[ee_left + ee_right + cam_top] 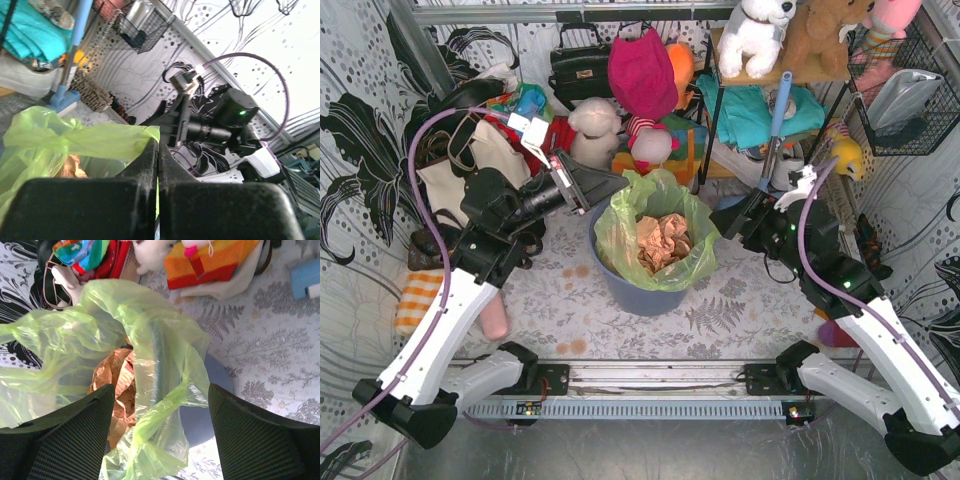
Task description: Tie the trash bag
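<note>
Bag (620, 225) lines the bin (638, 292) mid-table (750, 300), paper (663, 240) inside. Left end effector (157, 146) pinches its rim tight. Right end effector (161, 390) gapes wide, loose rim plastic between its fingers.

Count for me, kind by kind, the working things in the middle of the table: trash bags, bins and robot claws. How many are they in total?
trash bag: 1
bin: 1
claws: 2 (left claw, right claw)
Total: 4
</note>
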{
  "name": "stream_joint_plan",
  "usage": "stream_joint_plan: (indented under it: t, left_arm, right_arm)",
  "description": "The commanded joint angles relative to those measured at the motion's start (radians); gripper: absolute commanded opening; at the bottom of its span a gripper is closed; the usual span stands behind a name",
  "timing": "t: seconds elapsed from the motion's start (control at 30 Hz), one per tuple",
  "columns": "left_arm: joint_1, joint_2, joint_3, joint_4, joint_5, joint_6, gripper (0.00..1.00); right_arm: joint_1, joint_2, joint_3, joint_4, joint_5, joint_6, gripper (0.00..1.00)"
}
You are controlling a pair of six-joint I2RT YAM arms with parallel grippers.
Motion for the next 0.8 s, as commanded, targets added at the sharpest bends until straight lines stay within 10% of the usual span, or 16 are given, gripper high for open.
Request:
stream_joint_plan:
  t: [0.0, 0.33, 0.77]
  left_arm:
    - [-0.001, 0.029, -0.009, 0.194, 0.092, -0.067, 0.0]
    - [-0.009, 0.07, -0.018, 0.233, 0.123, -0.074, 0.0]
    - [-0.013, 0.082, -0.015, 0.235, 0.118, -0.073, 0.0]
  right_arm:
    - [-0.003, -0.003, -0.085, 0.109, -0.076, 0.082, 0.74]
    - [-0.003, -0.019, -0.267, 0.398, -0.155, 0.232, 0.61]
    - [-0.004, -0.169, -0.296, 0.362, -0.072, 0.25, 0.48]
